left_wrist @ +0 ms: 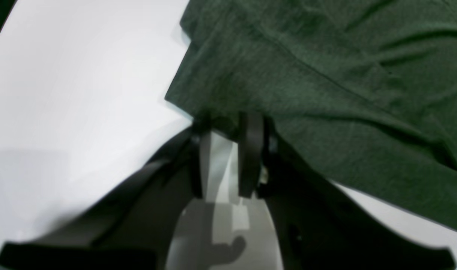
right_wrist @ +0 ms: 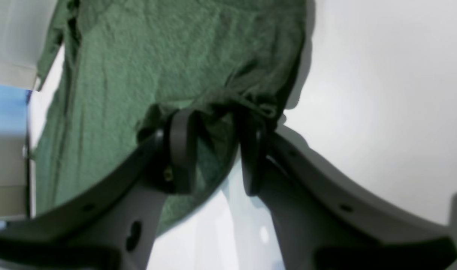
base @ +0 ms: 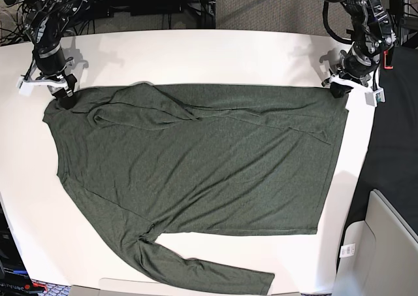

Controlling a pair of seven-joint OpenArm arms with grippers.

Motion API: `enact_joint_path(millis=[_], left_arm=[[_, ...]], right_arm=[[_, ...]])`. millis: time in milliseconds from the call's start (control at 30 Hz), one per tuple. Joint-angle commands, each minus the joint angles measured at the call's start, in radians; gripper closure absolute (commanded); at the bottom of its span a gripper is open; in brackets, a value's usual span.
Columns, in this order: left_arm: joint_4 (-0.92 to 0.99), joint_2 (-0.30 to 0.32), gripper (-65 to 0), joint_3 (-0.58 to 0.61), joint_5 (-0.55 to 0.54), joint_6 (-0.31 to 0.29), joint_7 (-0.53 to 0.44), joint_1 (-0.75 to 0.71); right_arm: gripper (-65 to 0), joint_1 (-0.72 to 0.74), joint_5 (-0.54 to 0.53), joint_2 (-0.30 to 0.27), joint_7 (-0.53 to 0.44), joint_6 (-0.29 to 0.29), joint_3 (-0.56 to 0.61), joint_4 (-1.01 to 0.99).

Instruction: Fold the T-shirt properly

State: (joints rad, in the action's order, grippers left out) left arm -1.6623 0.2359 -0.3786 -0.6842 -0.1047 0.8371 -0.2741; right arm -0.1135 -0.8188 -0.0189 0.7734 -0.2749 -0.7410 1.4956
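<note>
Both open grippers, left gripper (base: 339,91) and right gripper (base: 65,95), straddle T-shirt (base: 196,159) corners.

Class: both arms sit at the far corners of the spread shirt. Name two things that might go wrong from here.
1. The T-shirt corner lies bunched between the right gripper fingers; it may snag as they withdraw.
2. One sleeve is crumpled on the body, while the other sleeve trails near the table edge, so folds may turn out uneven.
</note>
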Motion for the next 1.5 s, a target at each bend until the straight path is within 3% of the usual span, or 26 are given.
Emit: enact_joint_path(millis=[0,367,900,1000,1233,1467], left_arm=[[-0.014,0.013,-13.1,-0.003,-0.006,-0.005,-0.020,0.005],[-0.014,0.013,-13.1,-0.006,-0.006,-0.005,-0.022,0.006],[-0.017,0.013,-13.1,-0.006,-0.006,-0.005,-0.014,0.022],[-0.017,0.013,-13.1,-0.004,-0.006,-0.005,-0.014,0.022],[-0.016,0.013,-13.1,-0.012,-0.006,-0.005,-0.014,0.019],[-0.016,0.013,-13.1,-0.004,-0.006,-0.005,-0.014,0.020]], right_arm=[[-20.5,0.015,0.040,-0.003,0.036,0.024,0.001,-0.014],[-20.5,0.074,0.040,-0.003,0.039,0.024,-0.001,-0.086],[-20.8,-0.064,0.034,-0.003,0.093,0.024,-0.002,0.036],[-20.8,-0.073,0.034,0.018,0.096,0.024,-0.004,0.041],[-20.8,-0.128,-0.024,0.044,0.097,0.024,-0.076,0.043],[-20.8,-0.071,-0.032,0.056,0.094,0.026,-0.122,0.036]])
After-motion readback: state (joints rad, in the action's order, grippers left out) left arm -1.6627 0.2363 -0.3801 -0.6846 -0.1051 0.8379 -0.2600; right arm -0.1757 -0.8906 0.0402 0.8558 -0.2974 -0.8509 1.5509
